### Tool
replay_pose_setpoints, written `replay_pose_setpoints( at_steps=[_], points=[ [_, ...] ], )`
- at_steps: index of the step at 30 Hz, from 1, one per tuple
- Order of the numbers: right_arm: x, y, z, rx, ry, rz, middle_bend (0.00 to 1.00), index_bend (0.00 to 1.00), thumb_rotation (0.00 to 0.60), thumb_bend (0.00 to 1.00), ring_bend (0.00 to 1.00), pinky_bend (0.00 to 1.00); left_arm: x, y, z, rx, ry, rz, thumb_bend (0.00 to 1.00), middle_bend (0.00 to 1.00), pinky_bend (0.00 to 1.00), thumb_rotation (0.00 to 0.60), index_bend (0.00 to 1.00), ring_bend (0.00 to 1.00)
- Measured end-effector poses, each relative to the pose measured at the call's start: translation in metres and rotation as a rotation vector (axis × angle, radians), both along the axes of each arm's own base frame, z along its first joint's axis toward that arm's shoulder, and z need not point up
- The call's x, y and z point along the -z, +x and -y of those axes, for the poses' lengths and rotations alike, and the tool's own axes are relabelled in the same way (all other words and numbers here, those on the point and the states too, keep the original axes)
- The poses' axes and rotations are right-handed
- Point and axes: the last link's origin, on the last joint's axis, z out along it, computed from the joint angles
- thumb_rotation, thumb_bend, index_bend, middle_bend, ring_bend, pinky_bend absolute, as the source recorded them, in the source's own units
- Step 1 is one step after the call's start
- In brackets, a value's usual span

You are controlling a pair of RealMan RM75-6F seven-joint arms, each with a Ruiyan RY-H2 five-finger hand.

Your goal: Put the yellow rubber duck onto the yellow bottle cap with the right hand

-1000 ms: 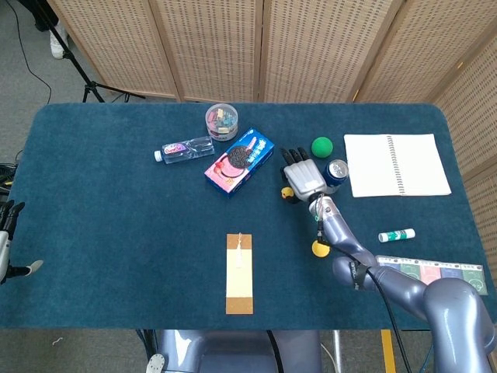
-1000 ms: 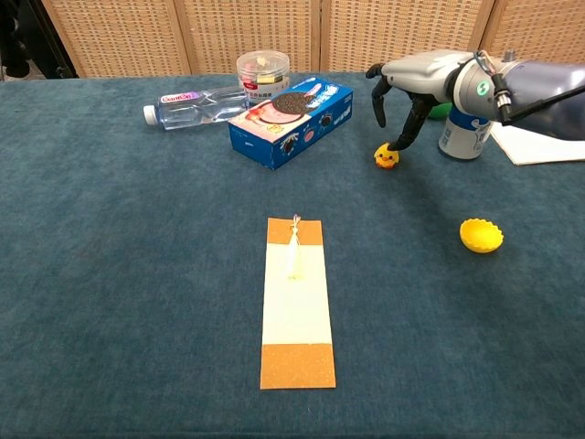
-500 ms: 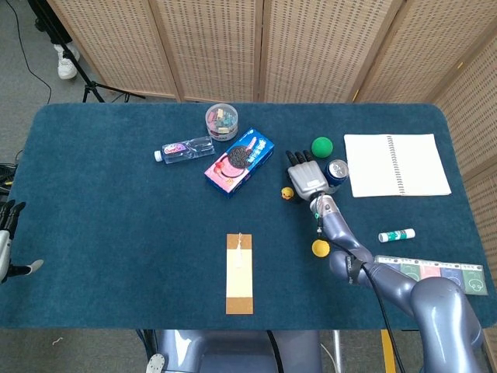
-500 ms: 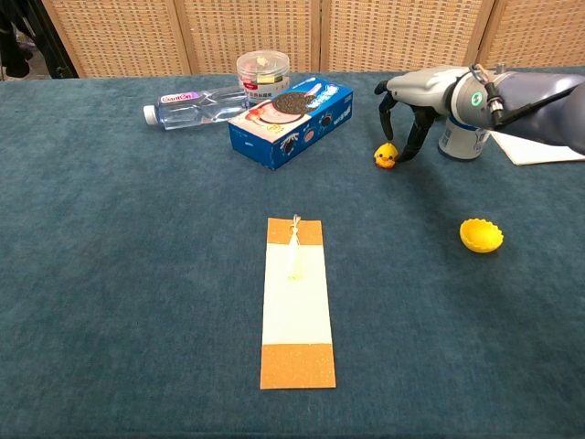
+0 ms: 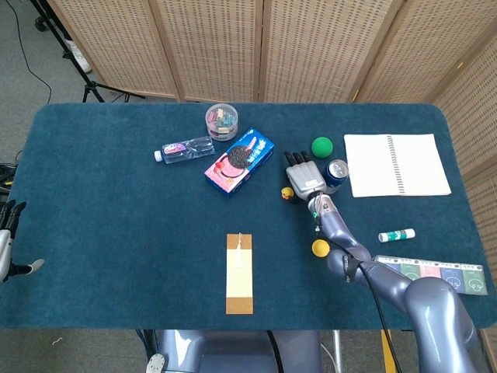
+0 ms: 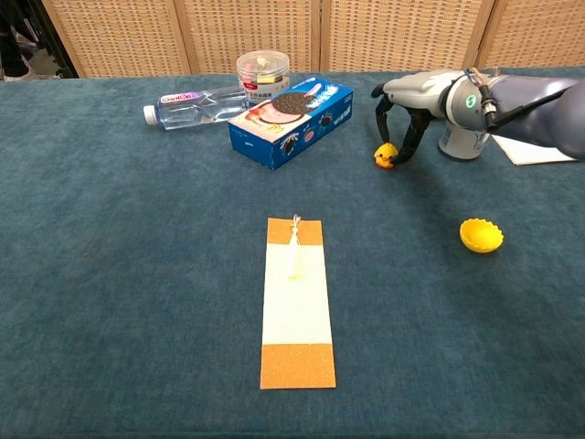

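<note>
The yellow rubber duck (image 6: 386, 156) stands on the blue cloth just right of the cookie box, partly covered by my hand in the head view (image 5: 286, 193). My right hand (image 6: 407, 101) arches over it, fingers hanging on its left and thumb reaching down against its right side; the duck still rests on the table. The yellow bottle cap (image 6: 481, 235) lies open side up nearer to me and to the right, also seen as the cap (image 5: 320, 248) beside my right forearm. My left hand (image 5: 6, 233) shows at the far left edge, off the table, holding nothing.
A blue cookie box (image 5: 239, 160), a water bottle (image 5: 186, 148) and a clear tub (image 5: 221, 121) lie behind the duck. A green ball (image 5: 321, 147), a can (image 5: 337, 172) and a notebook (image 5: 396, 165) sit to the right. A bookmark card (image 5: 240, 273) lies at centre front.
My right hand has drawn in and lowered around the duck, its fingers now closer on both sides. The duck and the cap have stayed where they were.
</note>
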Motion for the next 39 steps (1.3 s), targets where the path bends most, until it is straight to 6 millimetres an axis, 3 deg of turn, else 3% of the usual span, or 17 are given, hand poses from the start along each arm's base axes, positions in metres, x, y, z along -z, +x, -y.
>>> replay_pose_setpoints(
  at_steps=[25,33,39],
  points=[
    [0.001,0.002,0.000,-0.019,0.008,0.068,0.00,0.57,0.600,0.35,0.00,0.00,0.002,-0.002,-0.003,-0.002,-0.005,-0.005,0.00,0.00,0.00,0.600,0.00,0.00],
    [-0.010,0.008,-0.008,-0.059,0.005,0.107,0.00,0.58,0.600,0.35,0.00,0.00,0.001,-0.001,-0.002,0.002,-0.010,-0.001,0.00,0.00,0.00,0.600,0.00,0.00],
    [-0.031,0.014,-0.028,-0.128,0.011,0.143,0.00,0.58,0.600,0.35,0.00,0.00,0.001,0.001,0.000,0.015,-0.014,0.004,0.00,0.00,0.00,0.600,0.00,0.00]
  ],
)
